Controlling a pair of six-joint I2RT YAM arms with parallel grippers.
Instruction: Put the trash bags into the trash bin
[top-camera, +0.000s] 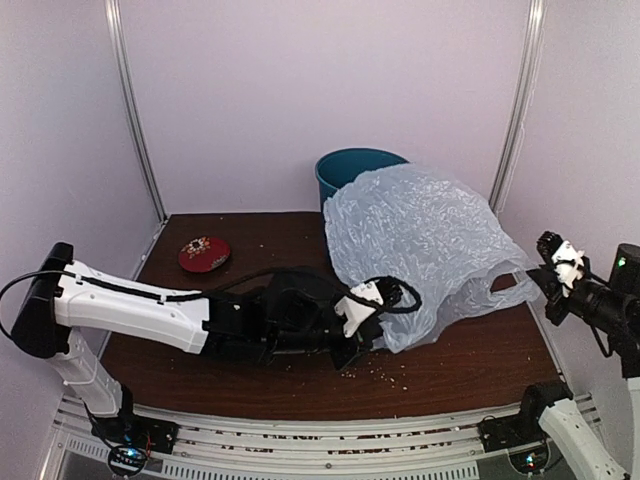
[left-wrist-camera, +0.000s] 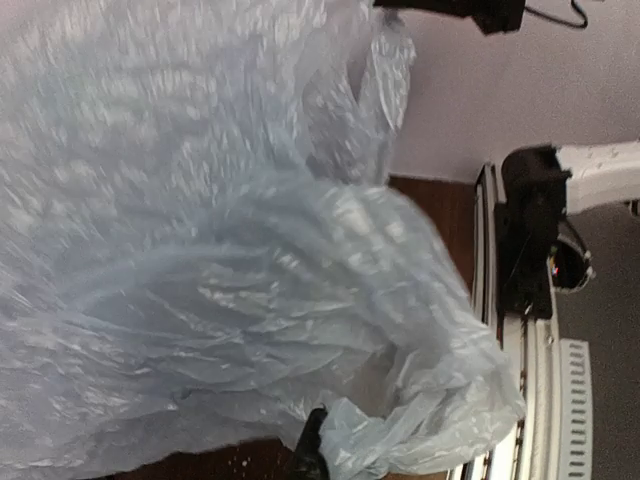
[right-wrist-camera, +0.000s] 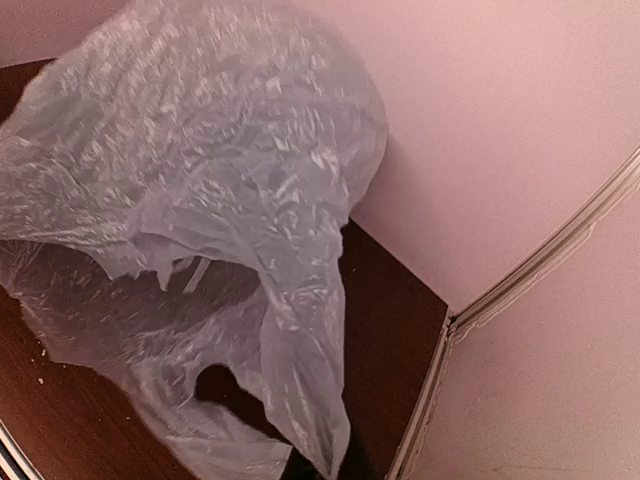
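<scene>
The pale blue-grey trash bag (top-camera: 420, 245) is spread wide over the table's right half, billowed up against the teal trash bin (top-camera: 352, 165) at the back; the bin's left side and back rim show. My left gripper (top-camera: 372, 312) lies low on the table, shut on the bag's near edge. In the left wrist view the bag (left-wrist-camera: 230, 250) fills the left and middle of the frame and one dark fingertip (left-wrist-camera: 308, 450) shows beside its pinched fold. My right gripper (top-camera: 545, 275) is shut on the bag's handle loop at the right. In the right wrist view the bag (right-wrist-camera: 200, 170) narrows into a strip running to the jaws at the bottom edge.
A round red object (top-camera: 204, 253) lies at the table's back left. Crumbs (top-camera: 385, 375) are scattered near the front edge. Pale walls close in the back and both sides. The right arm's base (left-wrist-camera: 530, 230) stands by the front rail.
</scene>
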